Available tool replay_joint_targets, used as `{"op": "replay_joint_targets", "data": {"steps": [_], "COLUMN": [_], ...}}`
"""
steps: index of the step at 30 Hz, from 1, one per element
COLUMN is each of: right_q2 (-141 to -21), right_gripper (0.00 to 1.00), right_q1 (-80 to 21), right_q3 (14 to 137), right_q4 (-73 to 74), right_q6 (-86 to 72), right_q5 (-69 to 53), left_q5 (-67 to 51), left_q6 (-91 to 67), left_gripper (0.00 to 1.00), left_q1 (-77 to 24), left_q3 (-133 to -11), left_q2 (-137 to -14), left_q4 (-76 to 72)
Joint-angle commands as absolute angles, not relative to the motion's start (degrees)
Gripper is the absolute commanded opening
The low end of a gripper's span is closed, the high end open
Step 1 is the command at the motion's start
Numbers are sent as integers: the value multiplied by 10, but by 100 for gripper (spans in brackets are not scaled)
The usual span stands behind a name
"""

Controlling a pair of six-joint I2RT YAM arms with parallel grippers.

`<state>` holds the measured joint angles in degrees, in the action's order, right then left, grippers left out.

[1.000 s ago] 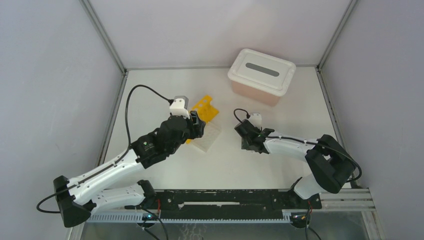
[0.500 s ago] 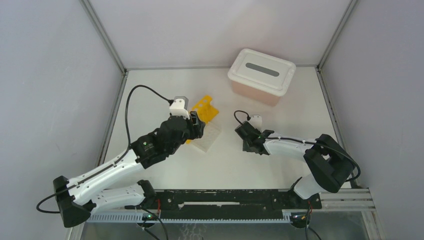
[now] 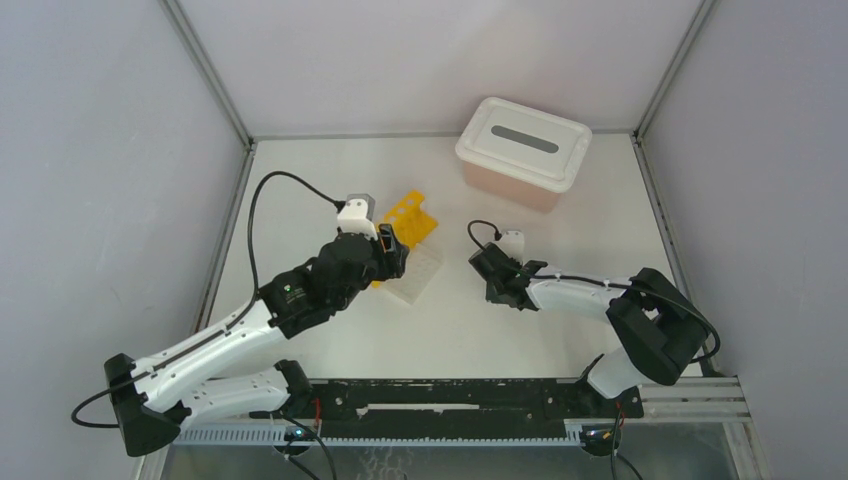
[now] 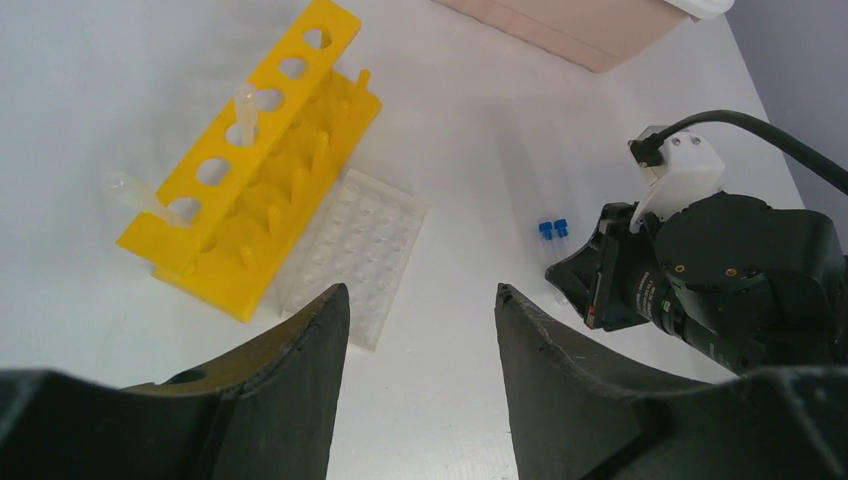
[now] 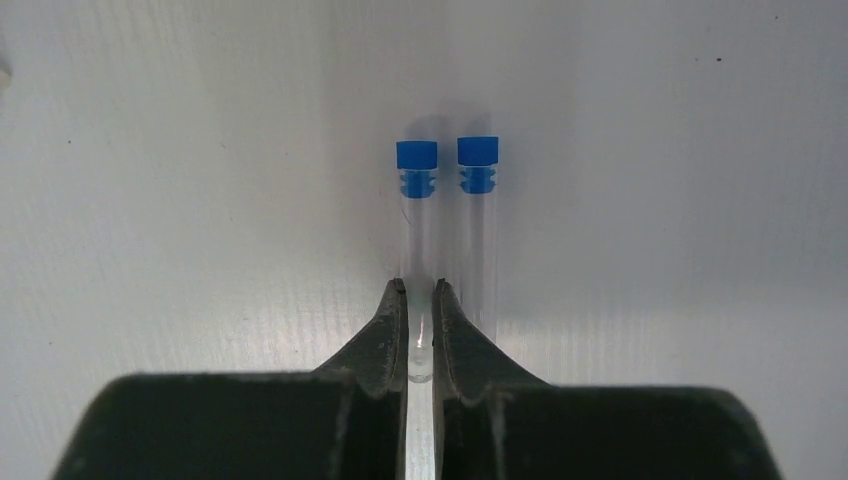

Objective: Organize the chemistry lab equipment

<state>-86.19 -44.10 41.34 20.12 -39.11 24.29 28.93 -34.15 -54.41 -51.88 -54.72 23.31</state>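
Change: right gripper point(image 5: 420, 335) has shifted only slightly in the last second; left arm is near static.
Right gripper: pinched narrow on the base of the blue-capped tube point(image 5: 417, 200). The tube's long axis runs straight ahead, cap farthest; twin tube point(image 5: 478, 200) lies parallel, just right.
Left gripper point(image 4: 420, 310): wide, empty; yellow rack point(image 4: 255, 170) is ahead-left, grid rack point(image 4: 360, 250) just ahead.

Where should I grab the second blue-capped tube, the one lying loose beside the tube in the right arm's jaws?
Grip the loose tube on its clear barrel, midway below the cap, from straight above with the jaws across it. It lies flat, parallel and close to the held tube, so the inner jaw likely has little room until that one is lifted.
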Motion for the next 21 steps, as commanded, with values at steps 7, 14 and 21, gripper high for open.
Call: {"op": "replay_joint_targets", "data": {"steps": [7,14,21], "right_q2": [-806,-731,-649], "right_gripper": [4,4,4], "right_q1": [-480,-554,-633], "right_q3": [409,407,391], "right_q4": [175,127,65], "right_q6": [-344,-264,-188], "right_q5": [254,270,272], "left_q5": [277,169,11], "left_q6": [-353,-379,-409], "left_gripper": [64,66,66], "left_q1": [-543,-497,-429], "left_q3": [-565,-572,-567], "left_q2": [-550,-555,-565], "left_q4": [256,265,255]}}
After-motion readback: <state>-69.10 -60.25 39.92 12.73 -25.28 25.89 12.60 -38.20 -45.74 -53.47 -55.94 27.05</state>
